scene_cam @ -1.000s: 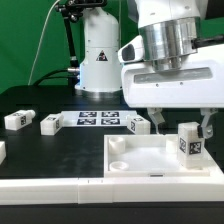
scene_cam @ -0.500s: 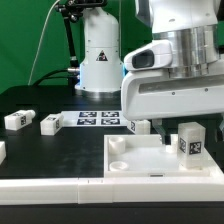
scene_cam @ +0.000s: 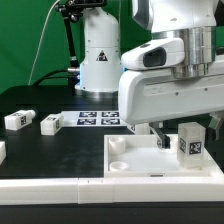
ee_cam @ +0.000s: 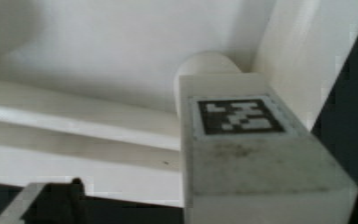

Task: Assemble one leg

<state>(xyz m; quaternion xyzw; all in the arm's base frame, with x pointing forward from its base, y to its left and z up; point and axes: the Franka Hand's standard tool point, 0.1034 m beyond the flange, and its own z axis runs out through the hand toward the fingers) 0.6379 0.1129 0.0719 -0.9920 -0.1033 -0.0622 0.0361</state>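
While the exterior view looked across a black counter (scene_cam: 60,148), a first loose block (scene_cam: 16,120), small, white and tagged, lay far on the exterior view's left, with a second loose block (scene_cam: 50,123) near it. Next came the marker board (scene_cam: 98,119), flat on the counter, showing two rows of black-and-white tags. Behind it rose the white arm base (scene_cam: 98,55). A third loose block (scene_cam: 136,126) sat just beside the board's right end. Nearer the camera lay the large white panel (scene_cam: 135,168), with a round socket (scene_cam: 120,146) at its near-left corner. Above the panel's right part hung the hand (scene_cam: 186,135), its bulky white body filling the upper right of the picture. One dark finger (scene_cam: 160,134) reached down to the left of the leg (scene_cam: 190,143) and stood clear of it. A hint of the other finger showed at the leg's far side, so the fingers stood apart and gripped nothing. The leg stood upright on the panel toward the exterior view's right, its tag facing the camera. The wrist view showed the leg (ee_cam: 247,150) close up, tag visible, against the panel's straight white walls. Whether it sat in a socket could not be told.
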